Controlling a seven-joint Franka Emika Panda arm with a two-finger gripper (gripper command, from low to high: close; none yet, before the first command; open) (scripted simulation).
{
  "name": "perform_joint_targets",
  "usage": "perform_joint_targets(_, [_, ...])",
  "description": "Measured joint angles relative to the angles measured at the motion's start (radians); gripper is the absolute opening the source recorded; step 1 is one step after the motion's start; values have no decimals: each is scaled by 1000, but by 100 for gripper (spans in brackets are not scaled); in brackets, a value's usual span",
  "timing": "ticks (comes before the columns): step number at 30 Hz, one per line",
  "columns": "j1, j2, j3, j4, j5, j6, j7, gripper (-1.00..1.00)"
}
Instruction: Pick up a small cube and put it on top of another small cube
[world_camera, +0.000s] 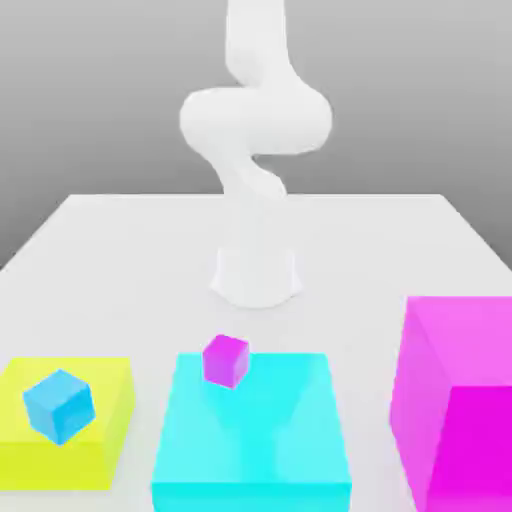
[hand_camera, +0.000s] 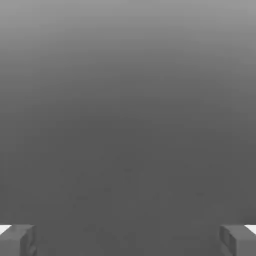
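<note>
Seen through the exterior view, shows a white table (world_camera: 120, 240) spreading across the middle of the frame under a grey backdrop (world_camera: 80, 90). Places the white arm (world_camera: 255, 130) at upper centre, rising from a round base (world_camera: 256, 275) at mid frame, bending in a thick curl and running out past the top edge. Sets three big blocks along the lower edge: a yellow block (world_camera: 100, 440) at lower left, a cyan block (world_camera: 270, 440) at lower centre, a huge magenta block (world_camera: 460, 400) at lower right, cut by the frame's right and bottom edges. Puts the small magenta-purple cube (world_camera: 226, 360) over the far left part of the cyan block's top, turned corner-on toward the camera, well below the arm's base in the picture and apart from it; cannot tell whether the cube rests flat there. Puts a small blue cube (world_camera: 60, 405) on the yellow block's top, likewise turned corner-on, near that block's left half. Leaves bare table between the base and the row of blocks. Turning to the hand view, looks out over plain grey, lighter at one edge and darker at the other. Catches the gripper (hand_camera: 128, 242) spread wide, its two grey fingers (hand_camera: 17, 240) at opposite corners, with nothing between them and nothing held.
</note>
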Motion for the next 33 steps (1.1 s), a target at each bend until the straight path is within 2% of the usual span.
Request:
perform_joint_targets(11, [66,211,204,-43,-19,77,100,0])
perform_joint_targets(20, [135,405,330,-80,-3,147,162,0])
perform_joint_targets(27, [206,549,401,-111,51,206,180,0])
perform_joint_targets(33, [280,652,450,-136,144,253,161,0])
